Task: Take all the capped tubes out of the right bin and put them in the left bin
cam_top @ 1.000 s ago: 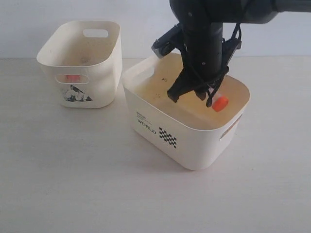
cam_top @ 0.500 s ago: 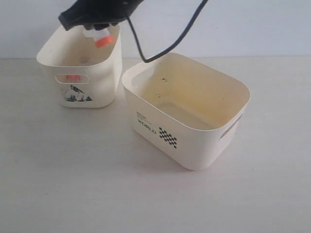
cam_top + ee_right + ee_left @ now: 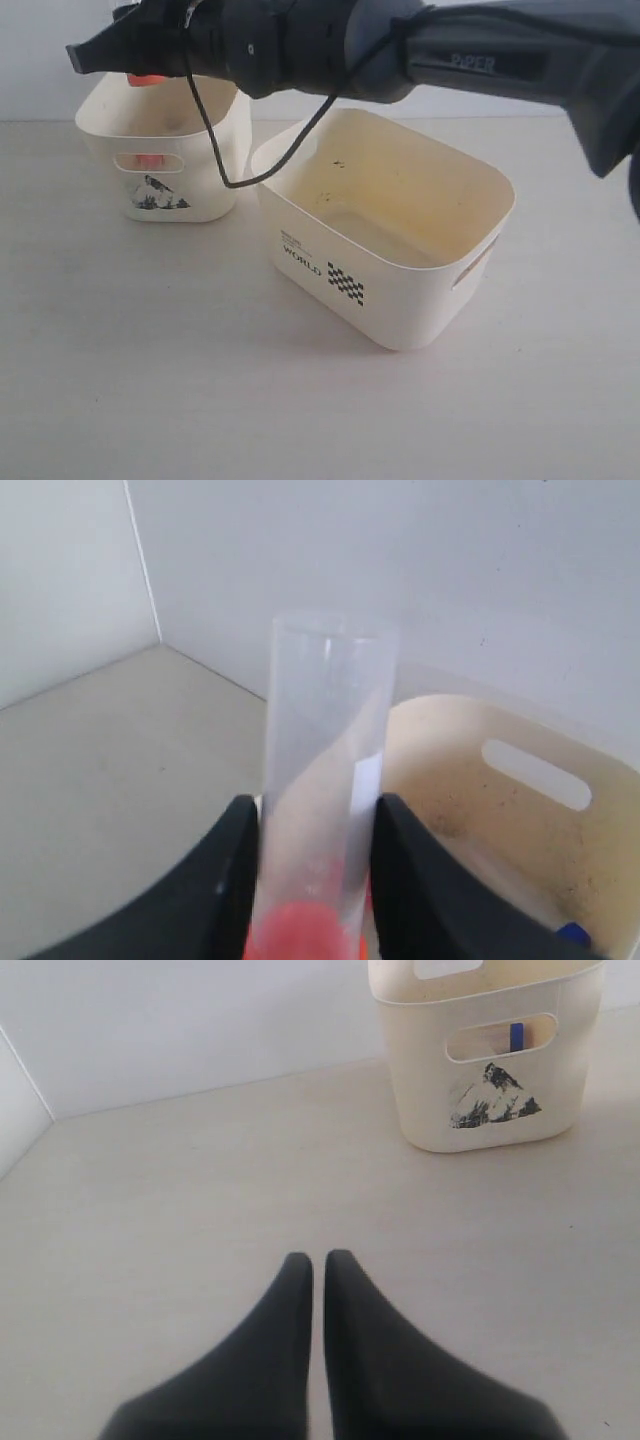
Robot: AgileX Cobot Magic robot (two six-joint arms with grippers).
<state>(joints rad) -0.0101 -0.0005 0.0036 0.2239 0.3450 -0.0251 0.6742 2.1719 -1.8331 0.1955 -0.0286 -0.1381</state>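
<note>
Overhead, right tool (image 3: pixel 315 815) pinching orange-capped tube (image 3: pixel 325 730) above left bin (image 3: pixel 215 150), left tool (image 3: pixel 317 1265) pressed together over table (image 3: pixel 150 1210).

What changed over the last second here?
The right gripper carried the orange-capped tube up out of the right bin and across to above the left bin, jaws still shut on it. Both bins stayed put.

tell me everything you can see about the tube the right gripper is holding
The tube is clear plastic, a straight cylinder with an orange-red cap at one end. The right gripper clamps it between its black jaws near the cap, clear end pointing away from the wrist. It hangs in the air at the left bin rim.
</note>
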